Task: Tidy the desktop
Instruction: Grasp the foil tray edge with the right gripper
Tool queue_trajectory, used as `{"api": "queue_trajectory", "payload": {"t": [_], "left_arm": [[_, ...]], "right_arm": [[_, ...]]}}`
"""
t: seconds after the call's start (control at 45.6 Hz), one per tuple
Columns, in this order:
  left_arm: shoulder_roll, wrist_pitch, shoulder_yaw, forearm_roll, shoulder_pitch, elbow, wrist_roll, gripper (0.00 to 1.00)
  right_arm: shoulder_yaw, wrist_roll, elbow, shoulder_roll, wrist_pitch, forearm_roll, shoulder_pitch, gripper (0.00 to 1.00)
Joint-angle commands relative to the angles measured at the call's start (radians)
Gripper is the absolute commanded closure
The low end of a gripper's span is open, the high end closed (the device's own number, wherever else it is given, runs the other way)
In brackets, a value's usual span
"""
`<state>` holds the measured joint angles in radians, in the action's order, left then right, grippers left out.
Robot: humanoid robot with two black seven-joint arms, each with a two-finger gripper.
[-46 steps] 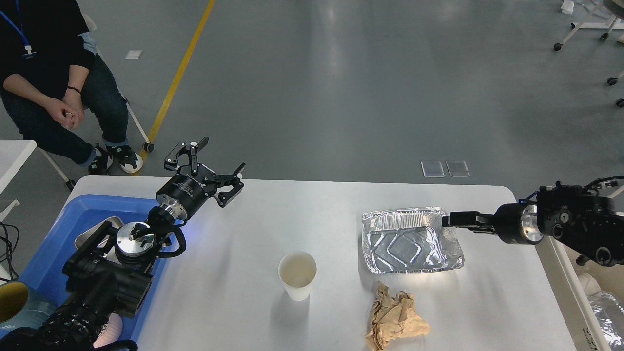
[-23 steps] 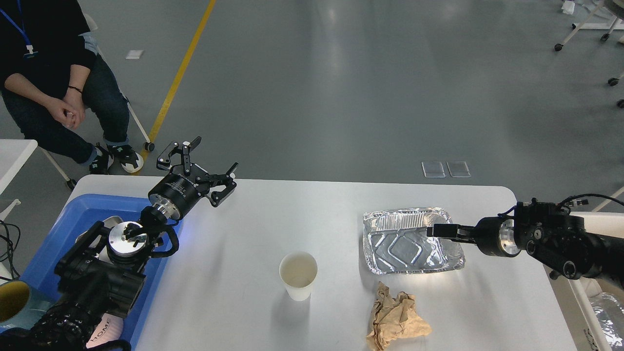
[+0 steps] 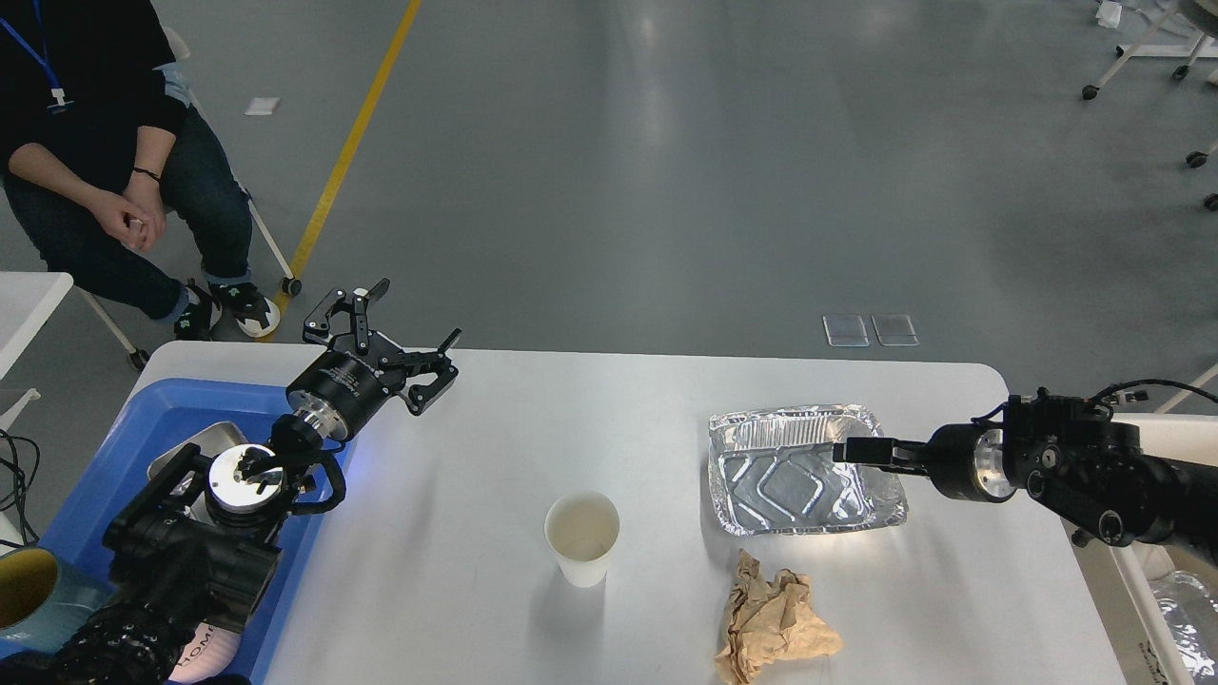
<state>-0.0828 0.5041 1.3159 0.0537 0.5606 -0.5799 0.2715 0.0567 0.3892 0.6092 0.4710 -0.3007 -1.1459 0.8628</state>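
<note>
The right hand [image 3: 850,450] reaches in from three o'clock, level, its fingers over the right rim of the foil tray [image 3: 799,470]; whether they pinch that rim I cannot tell. The left hand [image 3: 400,328] hangs spread wide at ten o'clock, above the far left of the white desk [image 3: 590,419]. A paper cup [image 3: 581,536] and crumpled brown paper [image 3: 773,620] sit toward six o'clock.

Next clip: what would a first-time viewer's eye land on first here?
Probably the shiny foil tray on the right part of the desktop, with the right gripper reaching in over its right rim. Next, the white paper cup standing upright near the middle and the crumpled brown paper at the near edge. On the left, the left gripper hangs open beside the blue tray.
</note>
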Motion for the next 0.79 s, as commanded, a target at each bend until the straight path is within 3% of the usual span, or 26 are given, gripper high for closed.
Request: {"api": "queue_trajectory", "payload": {"t": [0.0,0.767], "left_arm": [[0.0,0.002,-0.001,0.0,-0.004,0.0,0.0,0.0],[-0.018,0.002,-0.003,0.0,-0.018,-0.001,0.002,0.0]], "right_arm": [[0.0,0.0,-0.002,0.004,0.0,0.0,-0.001,0.0],[0.0,0.008,-0.052,-0.012,0.002,-0.002,-0.021,0.0]]}}
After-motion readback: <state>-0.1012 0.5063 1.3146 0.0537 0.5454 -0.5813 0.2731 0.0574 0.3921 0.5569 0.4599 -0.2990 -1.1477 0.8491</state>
